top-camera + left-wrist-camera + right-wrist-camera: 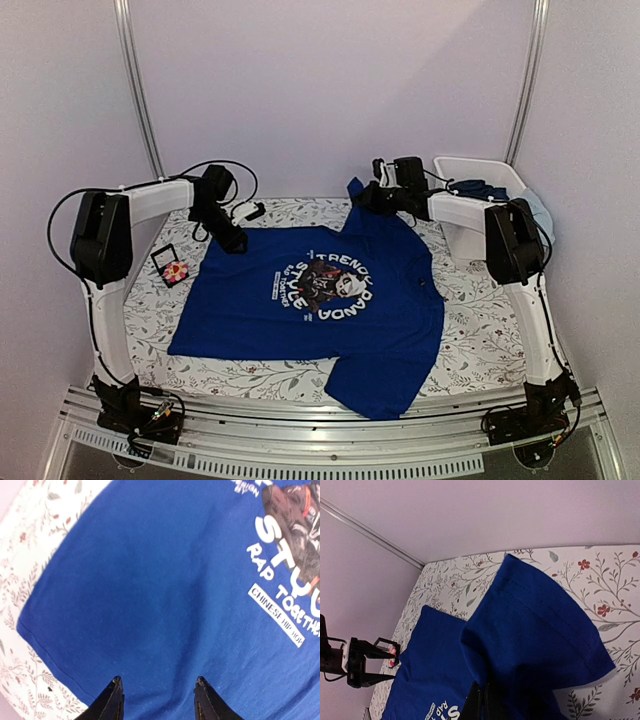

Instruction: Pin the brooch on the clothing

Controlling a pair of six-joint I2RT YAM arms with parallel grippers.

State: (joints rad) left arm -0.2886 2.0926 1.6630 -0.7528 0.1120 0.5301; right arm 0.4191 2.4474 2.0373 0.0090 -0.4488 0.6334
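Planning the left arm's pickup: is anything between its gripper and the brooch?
Nothing visible. The brooch lies in a small dark tray left of the shirt; the open left gripper hovers over the shirt's edge, with only flowered tablecloth between them.

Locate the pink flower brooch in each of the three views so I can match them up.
Top external: brooch on the small dark tray, left of the T-shirt.
Left wrist: not in view; only T-shirt and tablecloth.
Right wrist: brooch is a small pink spot at far left, by the T-shirt's edge.
Shared landmark: the blue T-shirt, in all three views.
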